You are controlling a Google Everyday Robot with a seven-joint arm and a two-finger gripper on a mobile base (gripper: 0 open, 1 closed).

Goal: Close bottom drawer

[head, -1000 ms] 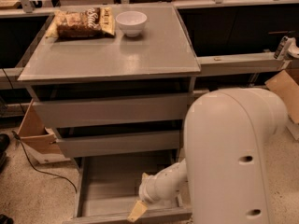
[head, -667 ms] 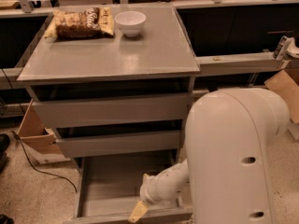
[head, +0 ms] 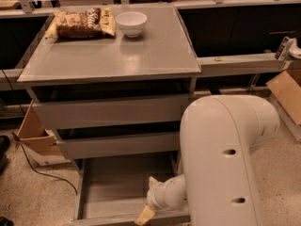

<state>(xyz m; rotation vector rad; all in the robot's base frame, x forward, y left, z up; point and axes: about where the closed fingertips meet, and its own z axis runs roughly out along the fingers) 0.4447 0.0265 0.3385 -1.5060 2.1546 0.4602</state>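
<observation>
Camera view shows both tan fingers of the claw, spread apart, at the front rim of the pulled-out bottom drawer, a shallow grey tray stretching behind it.

**Tray open from above, right flank blocked**

The bottom drawer stands open, and its shallow tray is reachable from overhead. The gripper sits at the drawer's front lip, at 5 o'clock of the tray. The robot arm walls off the 3 o'clock side. The mid-sized drawer front overhangs at 12 o'clock. A cardboard box and a floor cable crowd 9 to 10 o'clock.
</observation>
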